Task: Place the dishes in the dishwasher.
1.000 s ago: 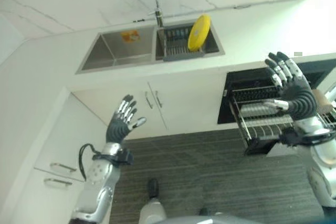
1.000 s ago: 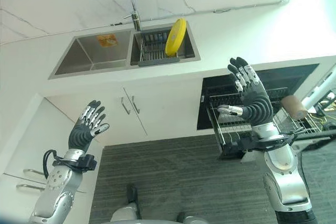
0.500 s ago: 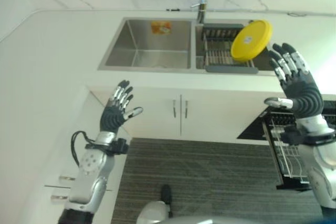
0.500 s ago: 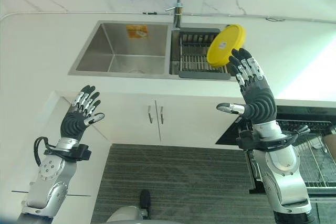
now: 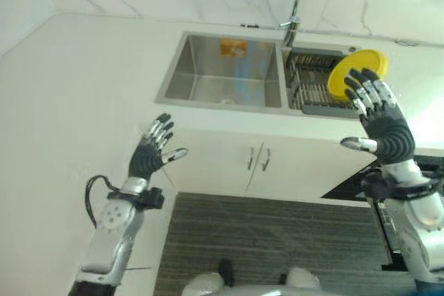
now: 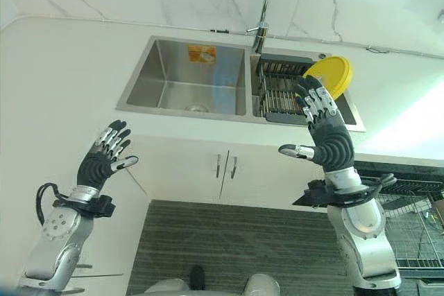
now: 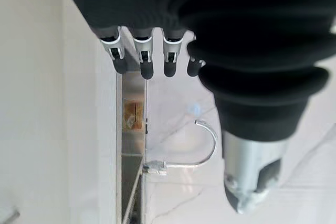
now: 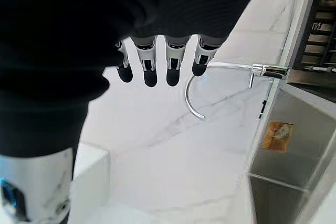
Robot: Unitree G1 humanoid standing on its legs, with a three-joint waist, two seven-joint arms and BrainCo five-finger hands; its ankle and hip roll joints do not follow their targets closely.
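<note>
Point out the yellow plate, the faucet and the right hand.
yellow plate (image 6: 334, 75), right eye view, its face.
faucet (image 6: 266, 1), right eye view, its curved neck.
right hand (image 6: 330, 145), right eye view, its ribbed back.

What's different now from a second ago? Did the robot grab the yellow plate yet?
Not yet. Mostly the camera turned, from the dishwasher toward the sink. The right hand now shows just below the yellow plate, nearer than before, fingers straight. The plate still leans in the drying rack. The left hand stays raised, open and empty.
</note>
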